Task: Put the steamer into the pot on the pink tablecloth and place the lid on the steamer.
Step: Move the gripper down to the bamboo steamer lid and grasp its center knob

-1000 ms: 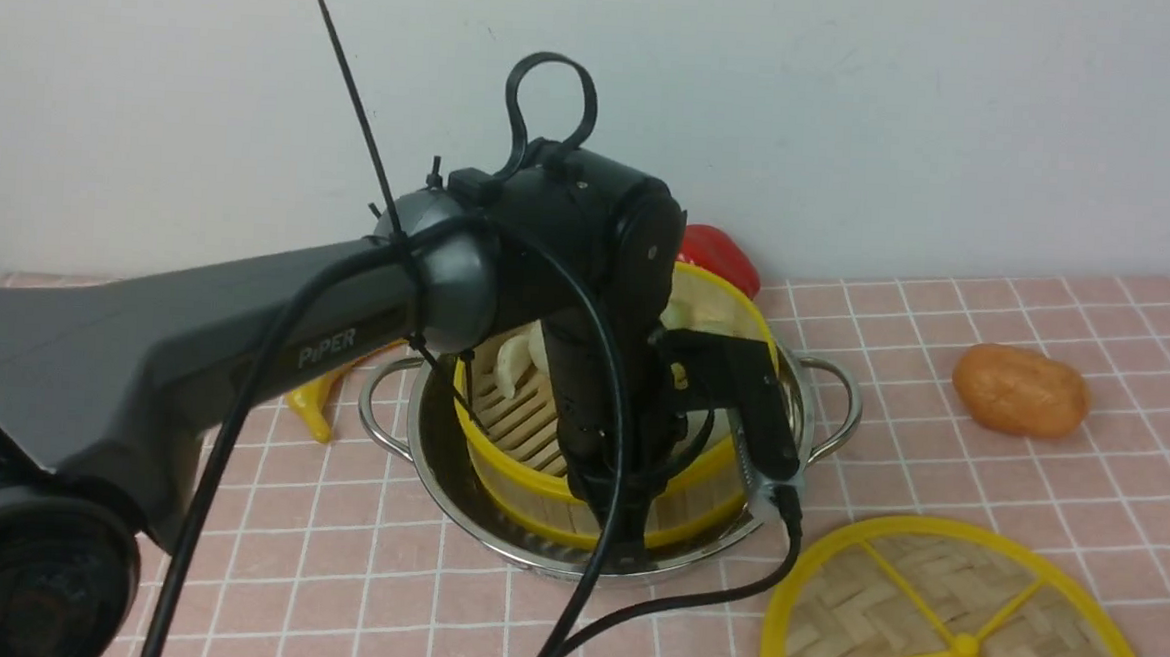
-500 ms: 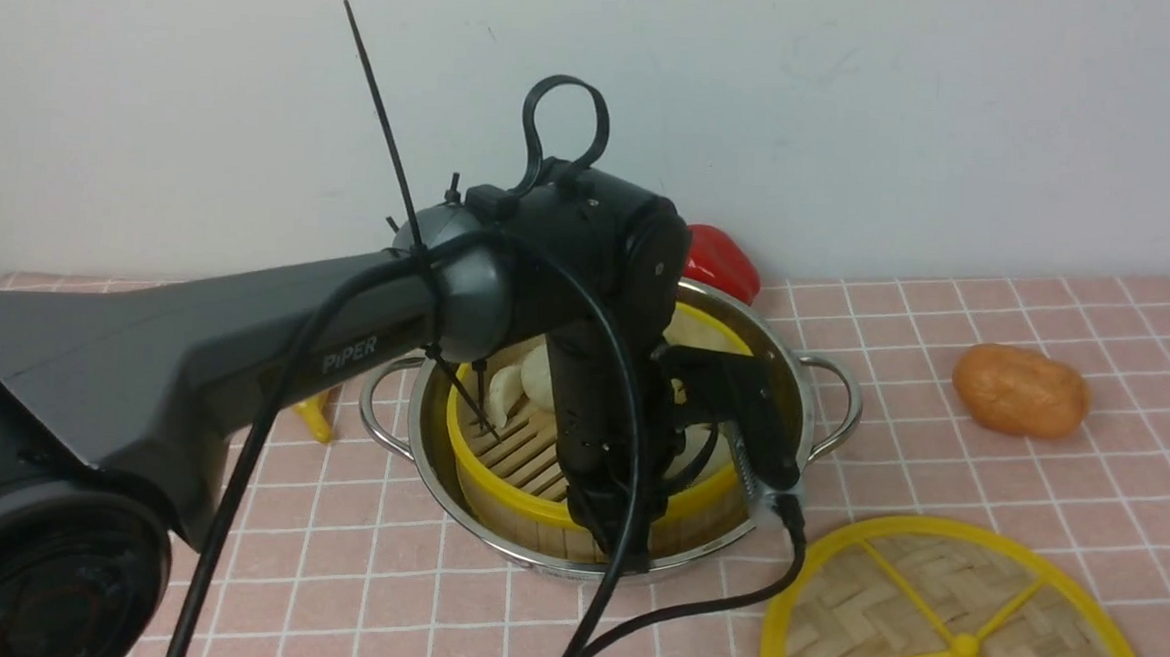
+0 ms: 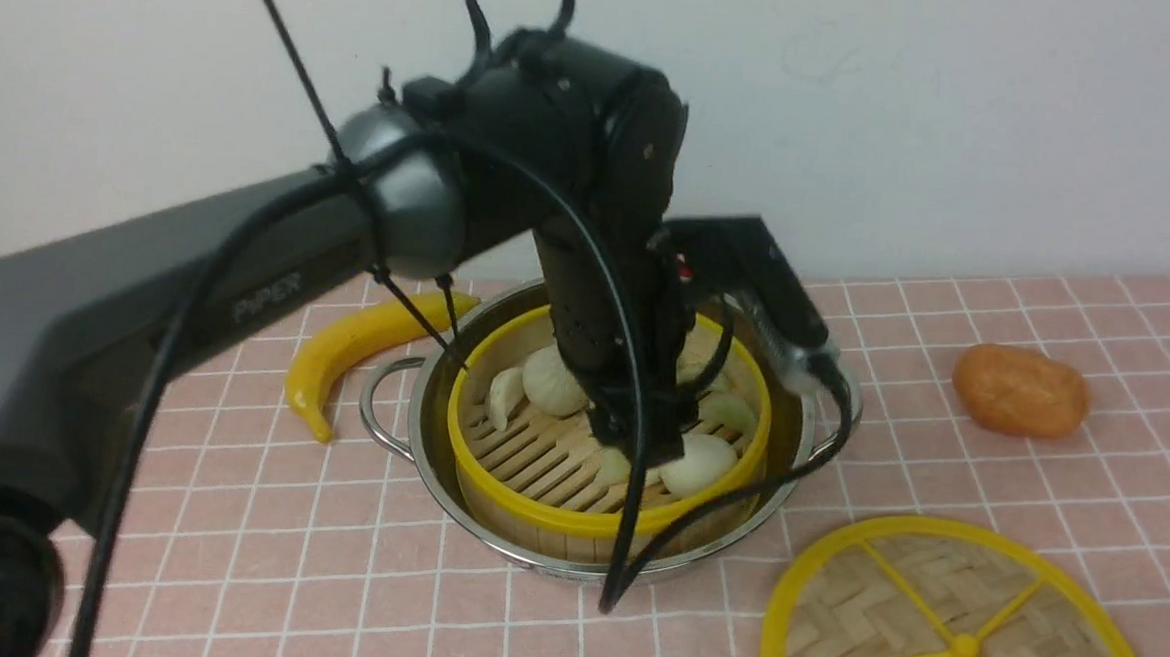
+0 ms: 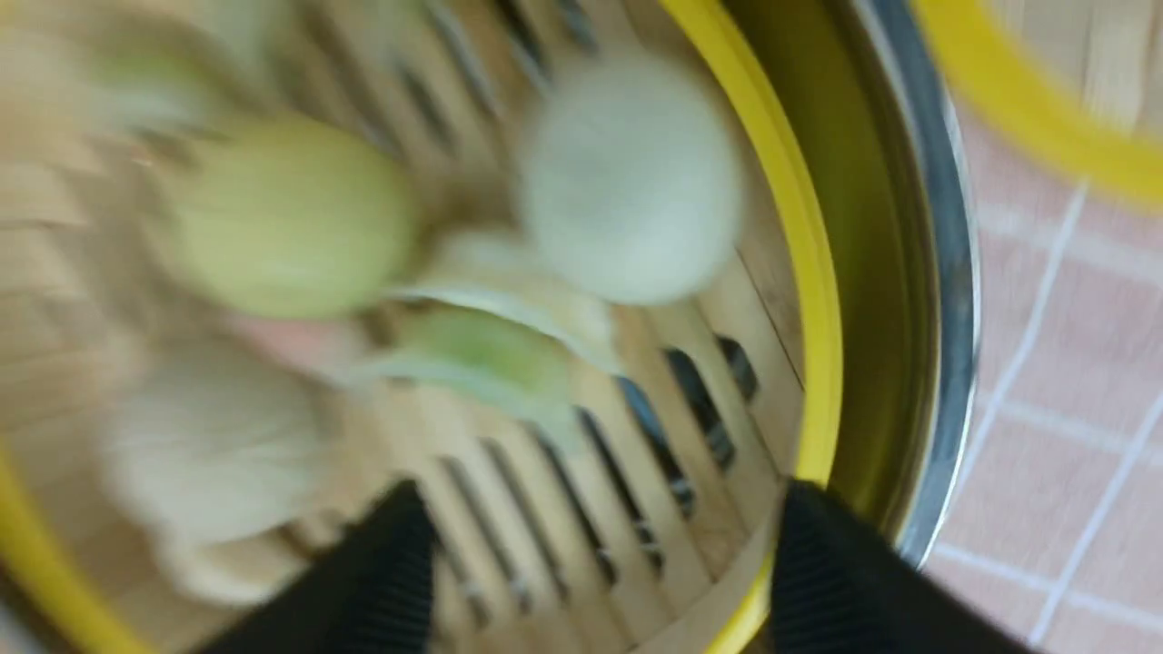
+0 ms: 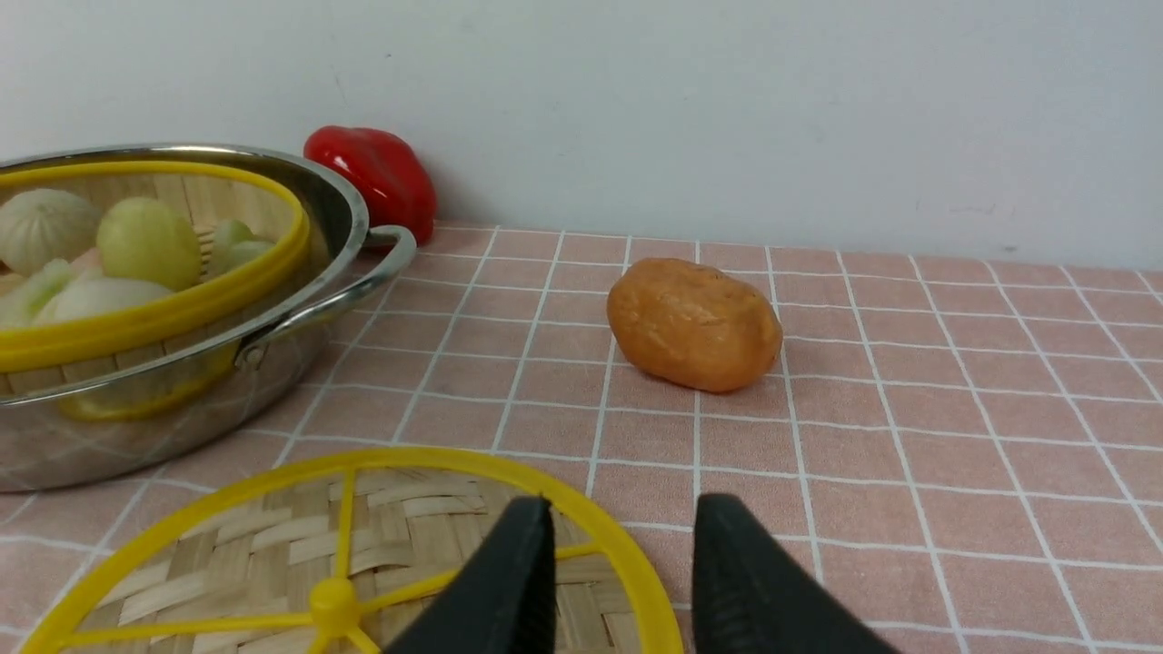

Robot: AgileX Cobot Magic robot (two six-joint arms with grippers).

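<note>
Verify steamer (image 3: 530,458) seated in pot (image 3: 428,428) — left jaws wide, empty. Take lid (image 3: 959,639) with right jaws, parted empty above its rim.

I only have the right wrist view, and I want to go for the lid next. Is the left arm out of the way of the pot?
Observer: Not yet. The left gripper hangs directly above the steamer, inside the rim of the pot.
Operator: Is it gripping the steamer?
Observer: No. The left wrist view shows its fingers spread wide with nothing gripped between them.
Operator: Is there anything beyond the pot that I can't see?
Observer: A banana lies on the pink tablecloth to the pot's left.
</note>
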